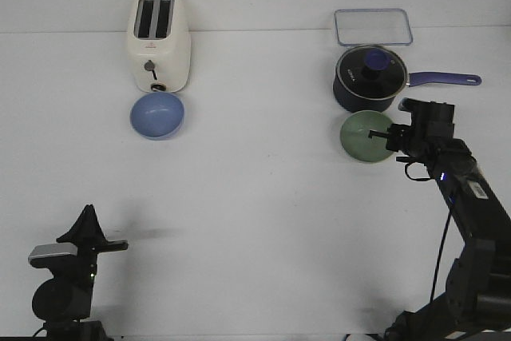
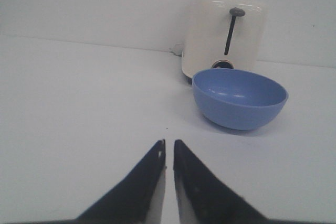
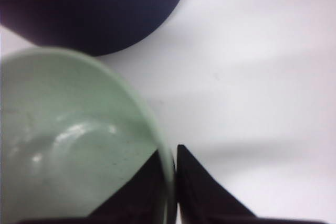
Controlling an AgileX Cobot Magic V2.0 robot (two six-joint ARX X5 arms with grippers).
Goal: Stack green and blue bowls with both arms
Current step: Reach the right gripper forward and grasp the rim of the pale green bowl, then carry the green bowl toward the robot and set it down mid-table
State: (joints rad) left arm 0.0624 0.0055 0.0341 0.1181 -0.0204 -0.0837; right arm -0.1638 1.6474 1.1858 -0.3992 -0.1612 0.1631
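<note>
Left hand (image 1: 89,225) sits low near the front-left corner of the surface (image 1: 255,189), fingers nearly together with only a thin slit between them, holding nothing. Blue bowl (image 1: 157,115) rests upright well ahead of it, toward the back-left, just in front of the toaster (image 1: 160,41); whether bowl and toaster touch I cannot tell. Middle of the surface carries no objects.

Green bowl (image 1: 366,136) stands upright toward the back-right, just in front of the saucepan (image 1: 370,77), with a clear lidded container (image 1: 373,26) beyond at the back edge. Right hand (image 1: 380,136) is at this bowl's right rim: the wrist view shows one finger inside the wall and one outside, closed onto the rim (image 3: 165,166).

Risks, as judgement: the pinch is on a thin rim at one side only, so the bowl may tilt or slip out on lifting. Saucepan stands very near; a swing backward could knock it. Left hand must open before reaching the blue bowl, or it will push it into the toaster.
</note>
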